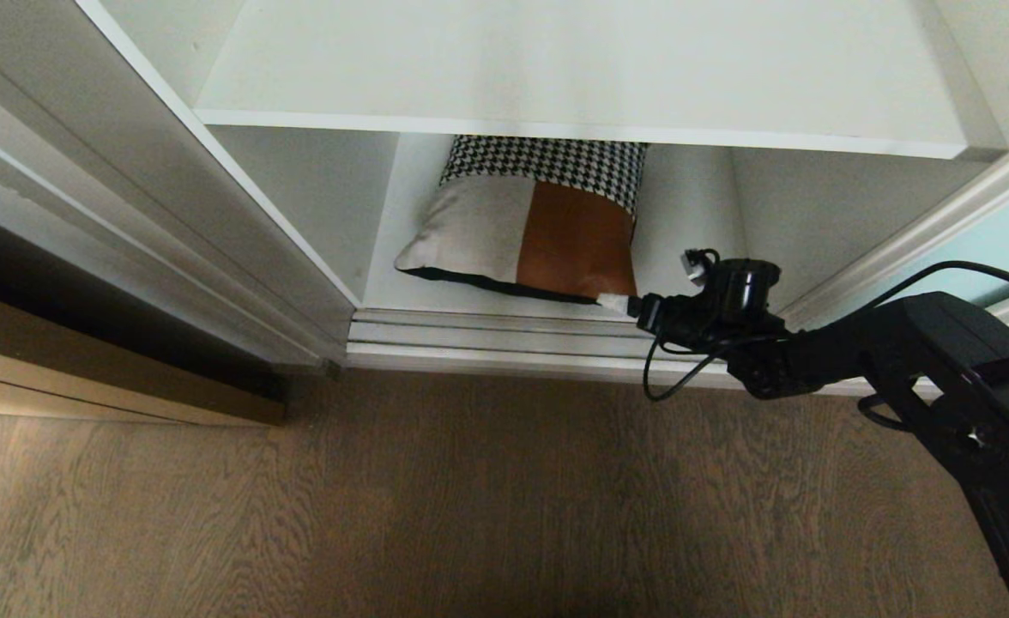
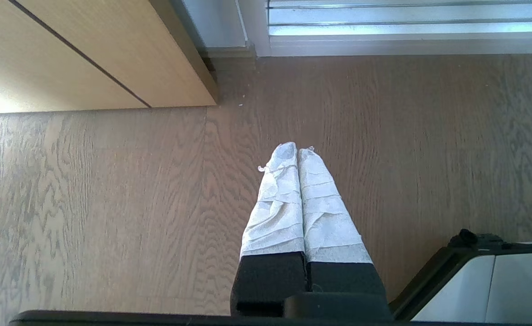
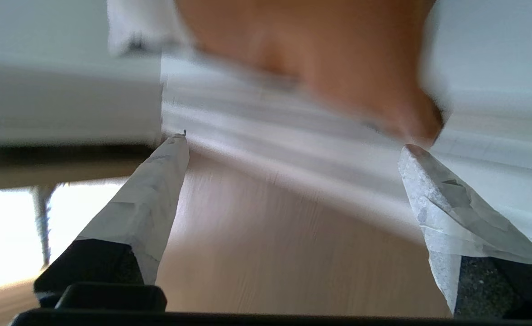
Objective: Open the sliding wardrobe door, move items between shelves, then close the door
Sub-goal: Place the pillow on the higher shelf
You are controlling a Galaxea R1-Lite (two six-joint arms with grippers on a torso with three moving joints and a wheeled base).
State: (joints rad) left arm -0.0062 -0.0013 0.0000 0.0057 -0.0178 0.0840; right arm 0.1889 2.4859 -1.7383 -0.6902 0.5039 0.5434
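With its jaws spread wide, the right gripper [image 1: 620,302] sits just off the front right corner of the cushion [image 1: 530,232] lying at the bottom shelf's [image 1: 693,240] front edge, so closing now might pinch only fabric and let it slip.

Soft daylight fills the wardrobe; the lower compartment sits in shade under the shelf [image 1: 573,77]. The floor [image 1: 436,506] darkens toward the near corners. The right wrist view is smeared with motion blur, the cushion [image 3: 320,50] unfocused, glare beside it.
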